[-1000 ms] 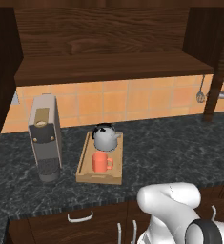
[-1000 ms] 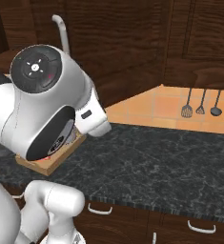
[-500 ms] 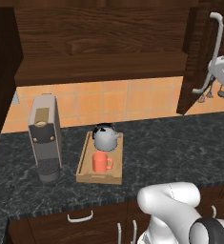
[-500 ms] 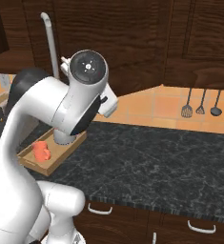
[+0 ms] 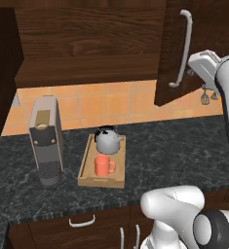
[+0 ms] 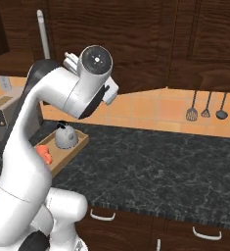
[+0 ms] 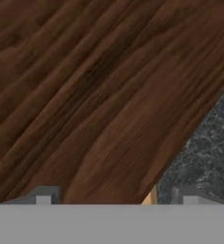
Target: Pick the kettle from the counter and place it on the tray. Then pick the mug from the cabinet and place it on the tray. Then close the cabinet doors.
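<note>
The silver-grey kettle [image 5: 107, 140] [image 6: 66, 137] and the orange-red mug [image 5: 104, 166] [image 6: 43, 153] both stand in the light wooden tray [image 5: 85, 170] [image 6: 72, 149] on the dark speckled counter [image 5: 174, 151]. The cabinet [image 5: 86, 44] shows its bare shelf. Its right door [image 5: 172, 73], with a silver bar handle [image 5: 180, 48], stands partly swung in. My gripper [image 7: 116, 196] is open and pressed close against the door's wood grain [image 7: 94, 95], with nothing between the fingertips [image 7: 44, 195]. In the left base view my gripper [image 5: 200, 65] sits in front of the door, just right of its handle. The left door [image 5: 1, 82] stands open.
A tall grey coffee machine [image 5: 47, 138] stands left of the tray. Kitchen utensils [image 6: 207, 105] hang on the tiled wall to the right. Drawers with curved silver handles [image 5: 82, 222] run under the counter. My own arm [image 6: 62, 98] blocks much of the right base view.
The right cabinet door has swung leftward toward shut, and my hand has followed it in from the right. Kettle, mug and tray have not moved.
</note>
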